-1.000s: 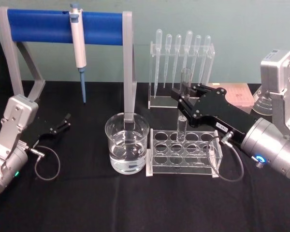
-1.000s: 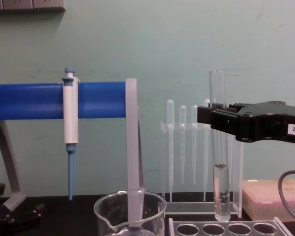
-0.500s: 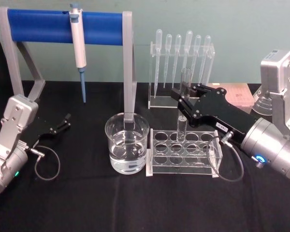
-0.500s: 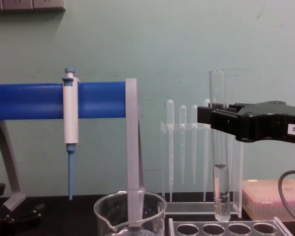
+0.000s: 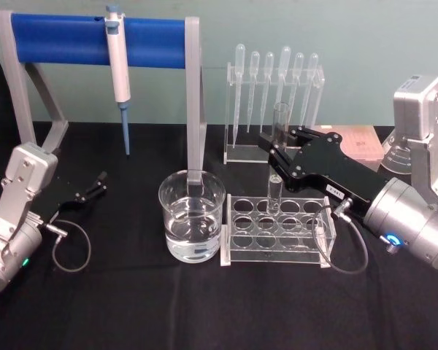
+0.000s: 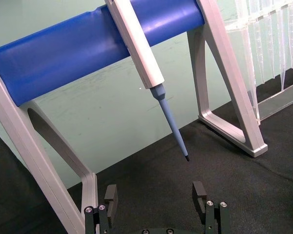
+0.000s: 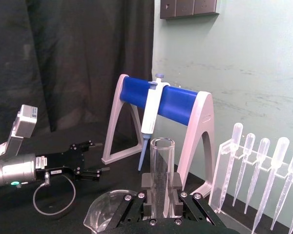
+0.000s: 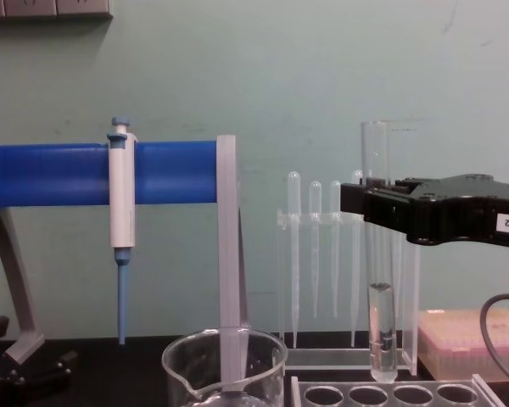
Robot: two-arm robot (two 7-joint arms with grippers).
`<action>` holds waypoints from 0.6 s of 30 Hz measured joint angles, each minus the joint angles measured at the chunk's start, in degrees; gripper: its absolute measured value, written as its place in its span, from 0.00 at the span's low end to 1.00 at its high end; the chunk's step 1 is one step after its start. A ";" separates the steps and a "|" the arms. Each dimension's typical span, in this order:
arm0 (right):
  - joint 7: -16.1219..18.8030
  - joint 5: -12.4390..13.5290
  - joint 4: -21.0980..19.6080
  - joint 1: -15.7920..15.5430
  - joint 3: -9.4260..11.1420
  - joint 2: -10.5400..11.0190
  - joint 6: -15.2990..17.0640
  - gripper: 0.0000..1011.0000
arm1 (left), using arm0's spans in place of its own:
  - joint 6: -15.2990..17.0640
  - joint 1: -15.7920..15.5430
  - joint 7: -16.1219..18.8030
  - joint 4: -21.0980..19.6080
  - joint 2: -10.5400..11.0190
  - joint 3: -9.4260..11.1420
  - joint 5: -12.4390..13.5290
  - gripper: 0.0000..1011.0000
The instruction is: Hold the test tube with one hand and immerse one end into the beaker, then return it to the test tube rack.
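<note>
My right gripper point(image 5: 277, 151) is shut on the test tube point(image 5: 279, 131), a clear glass tube held upright. In the chest view the test tube point(image 8: 378, 254) has clear liquid in its lower part, and its rounded end hangs just above the clear rack point(image 8: 390, 393). The black jaws of the right gripper point(image 8: 371, 209) clamp it near mid-height. The right wrist view shows the tube's point(image 7: 161, 170) open rim above the right gripper point(image 7: 161, 196). The beaker point(image 5: 192, 216), part-filled with water, stands to the left of the rack point(image 5: 277, 223). My left gripper point(image 5: 95, 187) rests open at the far left, also seen as the left gripper point(image 6: 155, 195).
A blue-barred stand point(image 5: 95, 33) holding a white-and-blue micropipette point(image 5: 117, 69) spans the back left; its grey leg point(image 5: 195, 109) stands just behind the beaker. A clear holder with several plastic pipettes point(image 5: 274, 87) sits behind the rack. A pink box point(image 5: 359, 142) lies at the back right.
</note>
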 joint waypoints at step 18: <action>0.00 0.00 0.00 0.00 0.00 0.00 0.00 0.22 | 0.00 0.00 0.00 0.00 0.00 0.00 0.00 0.99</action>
